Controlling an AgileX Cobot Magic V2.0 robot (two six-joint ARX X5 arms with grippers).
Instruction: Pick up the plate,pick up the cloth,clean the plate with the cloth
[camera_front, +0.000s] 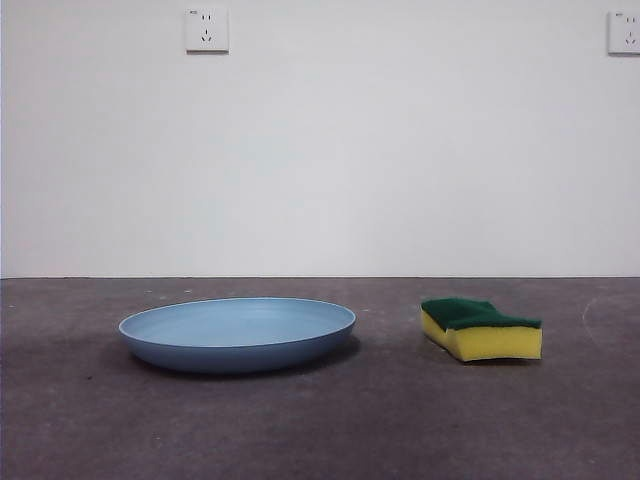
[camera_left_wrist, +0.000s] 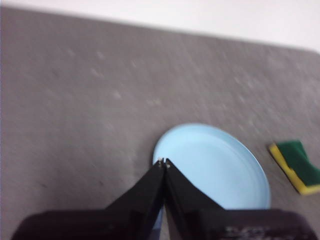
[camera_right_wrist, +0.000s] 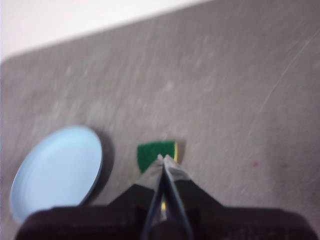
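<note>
On the grey table (camera_front: 320, 430) we see the round light-blue plate (camera_front: 237, 333), stiff and slick, best gripped at its rim; beside it, apart, the soft yellow-green sponge (camera_front: 481, 328). Left tool (camera_left_wrist: 162, 162) and right tool (camera_right_wrist: 162, 158) hover closed, empty.

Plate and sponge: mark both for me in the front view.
plate (camera_front: 237, 325): front view, middle of its pale blue inner face.
sponge (camera_front: 497, 343): front view, yellow foam side under the green layer.
</note>
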